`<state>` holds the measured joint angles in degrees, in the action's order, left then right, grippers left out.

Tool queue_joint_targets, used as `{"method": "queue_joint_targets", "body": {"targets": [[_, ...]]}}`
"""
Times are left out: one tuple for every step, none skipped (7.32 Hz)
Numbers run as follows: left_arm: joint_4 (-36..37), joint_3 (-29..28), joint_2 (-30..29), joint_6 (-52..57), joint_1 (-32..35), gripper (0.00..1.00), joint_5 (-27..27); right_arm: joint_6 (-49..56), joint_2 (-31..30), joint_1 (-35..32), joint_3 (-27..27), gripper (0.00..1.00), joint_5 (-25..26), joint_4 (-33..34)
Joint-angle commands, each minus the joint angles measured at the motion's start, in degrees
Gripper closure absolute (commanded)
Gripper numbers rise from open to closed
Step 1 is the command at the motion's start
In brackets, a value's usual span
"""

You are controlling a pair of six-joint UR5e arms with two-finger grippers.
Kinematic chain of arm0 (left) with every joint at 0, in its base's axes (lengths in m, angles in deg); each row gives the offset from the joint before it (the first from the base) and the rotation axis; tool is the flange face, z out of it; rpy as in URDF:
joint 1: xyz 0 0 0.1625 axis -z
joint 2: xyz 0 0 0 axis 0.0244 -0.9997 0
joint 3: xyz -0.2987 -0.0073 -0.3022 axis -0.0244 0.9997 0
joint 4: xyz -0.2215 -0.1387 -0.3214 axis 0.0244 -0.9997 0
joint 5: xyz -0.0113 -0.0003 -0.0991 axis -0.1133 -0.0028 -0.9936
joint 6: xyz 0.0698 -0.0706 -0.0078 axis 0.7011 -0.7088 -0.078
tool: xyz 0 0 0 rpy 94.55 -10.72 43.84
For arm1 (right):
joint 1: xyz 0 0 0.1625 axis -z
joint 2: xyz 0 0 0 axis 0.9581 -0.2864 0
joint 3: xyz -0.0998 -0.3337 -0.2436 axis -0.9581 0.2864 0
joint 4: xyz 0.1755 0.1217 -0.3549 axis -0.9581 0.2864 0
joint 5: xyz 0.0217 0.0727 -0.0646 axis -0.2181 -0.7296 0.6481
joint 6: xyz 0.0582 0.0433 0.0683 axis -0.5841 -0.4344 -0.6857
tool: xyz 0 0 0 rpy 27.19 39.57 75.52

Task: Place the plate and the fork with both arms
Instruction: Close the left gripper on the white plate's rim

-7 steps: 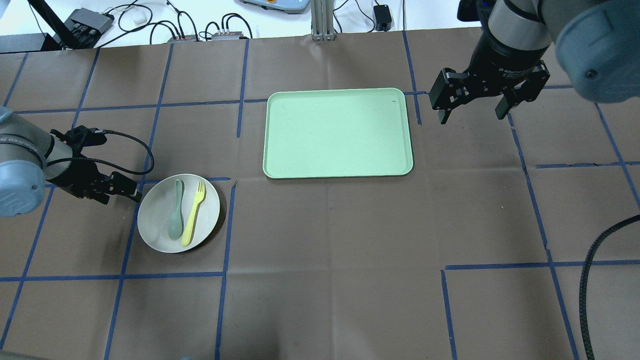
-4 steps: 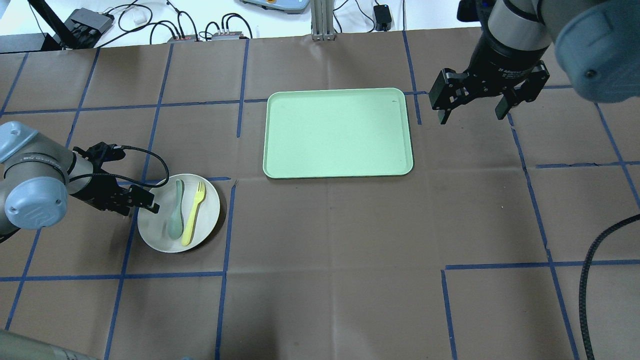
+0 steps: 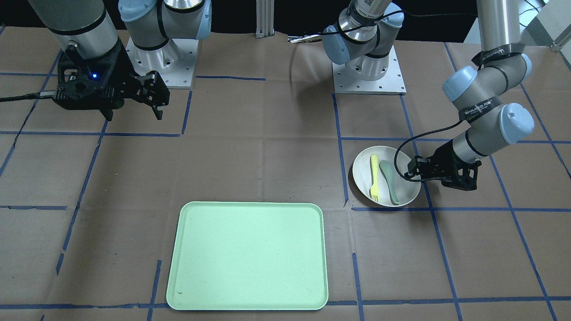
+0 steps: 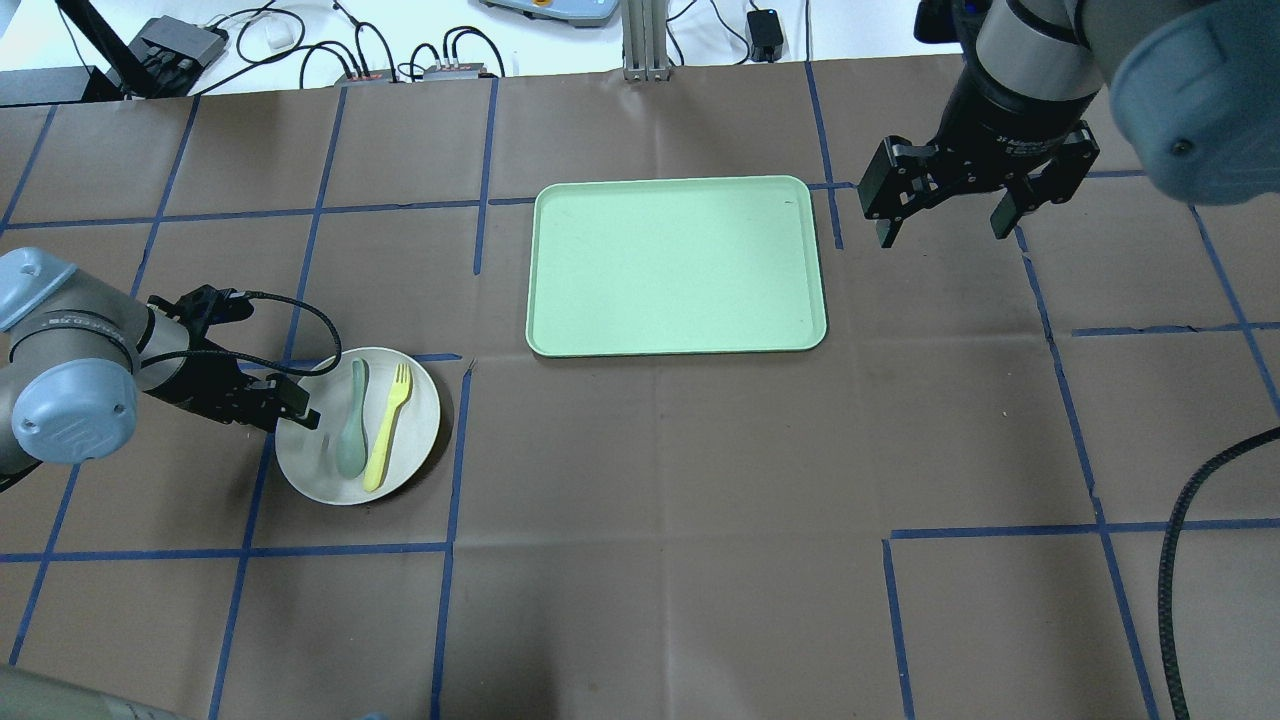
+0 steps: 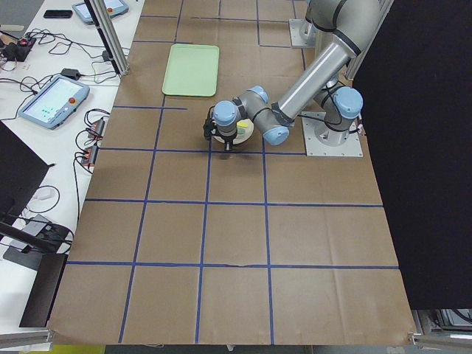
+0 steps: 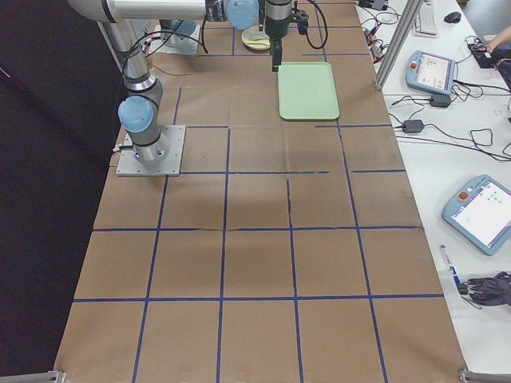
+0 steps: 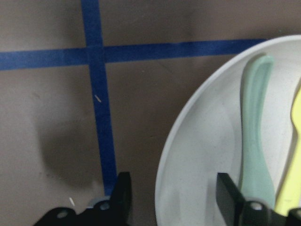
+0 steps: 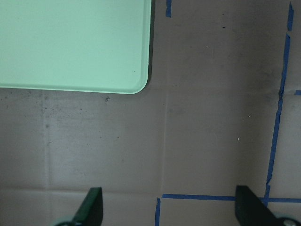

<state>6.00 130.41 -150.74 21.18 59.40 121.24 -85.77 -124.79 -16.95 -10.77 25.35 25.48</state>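
Observation:
The off-white plate (image 4: 415, 412) lies on the left of the table, with the pale-yellow fork (image 4: 388, 425) and a grey-green spoon (image 4: 352, 425) inside it. My left gripper (image 4: 297, 408) is low at the plate's left edge and open. In the left wrist view the plate (image 7: 202, 155) has its rim between the two fingers, one outside on the paper and one over the plate beside the spoon (image 7: 256, 132). My right gripper (image 4: 944, 235) hangs open and empty above the table, just right of the tray's far corner.
A mint-green tray (image 4: 675, 265) lies empty at the table's middle, towards the far side. Brown paper with blue tape lines covers the table. A black cable (image 4: 1175, 560) runs along the right edge. Boxes and cables (image 4: 180, 45) sit beyond the far edge.
My left gripper has moved right from beside the plate until its fingers stand over the plate's left rim. The right arm, the plate and the cutlery have not moved.

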Motion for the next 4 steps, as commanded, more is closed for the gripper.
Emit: {"method": "queue_joint_targets", "body": {"targets": [[0.0, 0.0, 0.0, 0.0, -0.2, 0.90, -0.2, 0.0, 0.0, 0.0, 0.0, 0.00, 0.0, 0.0], [0.0, 0.0, 0.0, 0.0, -0.3, 0.97, -0.2, 0.0, 0.0, 0.0, 0.0, 0.00, 0.0, 0.0], [0.0, 0.0, 0.2, 0.0, -0.3, 1.00, -0.2, 0.0, 0.0, 0.0, 0.0, 0.00, 0.0, 0.0], [0.0, -0.1, 0.8, -0.3, -0.3, 1.00, -0.2, 0.0, 0.0, 0.0, 0.0, 0.00, 0.0, 0.0]]}}
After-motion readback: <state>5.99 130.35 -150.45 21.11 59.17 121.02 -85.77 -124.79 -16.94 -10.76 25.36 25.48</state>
